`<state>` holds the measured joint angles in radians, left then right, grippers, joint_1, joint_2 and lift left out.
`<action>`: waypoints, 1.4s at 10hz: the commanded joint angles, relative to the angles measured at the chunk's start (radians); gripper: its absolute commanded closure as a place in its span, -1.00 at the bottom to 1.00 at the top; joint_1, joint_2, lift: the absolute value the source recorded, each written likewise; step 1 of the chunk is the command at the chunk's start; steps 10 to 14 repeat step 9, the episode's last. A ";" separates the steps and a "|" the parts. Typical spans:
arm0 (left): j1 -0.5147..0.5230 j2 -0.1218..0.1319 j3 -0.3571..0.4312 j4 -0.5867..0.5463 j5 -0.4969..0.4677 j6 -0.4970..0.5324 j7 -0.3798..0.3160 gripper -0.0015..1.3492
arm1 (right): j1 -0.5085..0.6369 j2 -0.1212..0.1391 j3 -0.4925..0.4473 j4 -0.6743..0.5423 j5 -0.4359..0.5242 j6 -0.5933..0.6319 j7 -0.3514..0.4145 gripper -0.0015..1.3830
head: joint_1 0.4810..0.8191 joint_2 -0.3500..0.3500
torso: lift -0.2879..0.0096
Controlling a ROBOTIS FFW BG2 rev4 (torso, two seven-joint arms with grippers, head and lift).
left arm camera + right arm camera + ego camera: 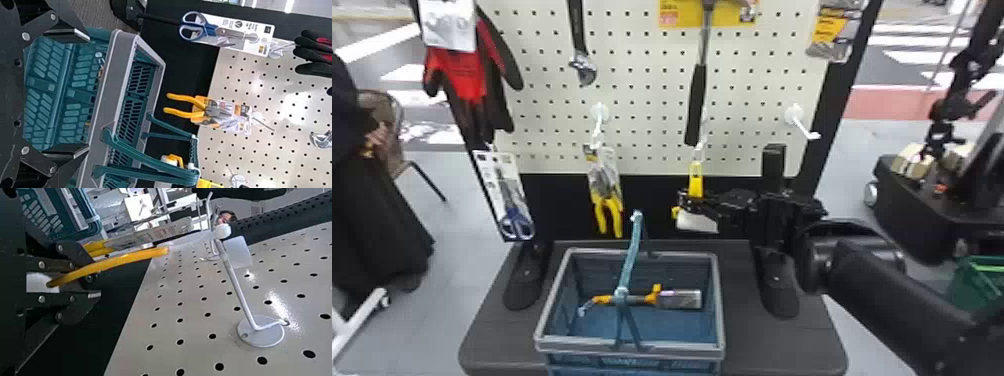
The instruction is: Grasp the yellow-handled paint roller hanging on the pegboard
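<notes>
Right gripper [90, 275] clamps the yellow-handled, white-sleeved paint roller [117, 260]; a sideways pull may snag it on the white wire hook [235, 278].

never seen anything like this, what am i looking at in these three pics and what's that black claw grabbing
This is a two-armed robot working at a tool pegboard. The wide picture comes from a camera on its head. The other two come from cameras on its wrists and are shown turned sideways.

On the black table stands a blue basket with a second roller lying inside.

The right gripper is shut on the yellow-handled paint roller, which hangs on the pegboard. The right wrist picture shows this close up. The left gripper is open near the basket.

Pliers, scissors, gloves, a hammer and a wrench also hang there.
</notes>
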<state>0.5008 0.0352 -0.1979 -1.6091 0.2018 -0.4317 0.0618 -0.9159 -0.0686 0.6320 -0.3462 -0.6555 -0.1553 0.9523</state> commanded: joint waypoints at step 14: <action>0.002 0.000 0.002 0.000 0.001 -0.001 0.001 -0.54 | 0.012 0.000 0.000 -0.004 -0.015 -0.009 -0.003 0.85 | -0.60 0.00 | 0.26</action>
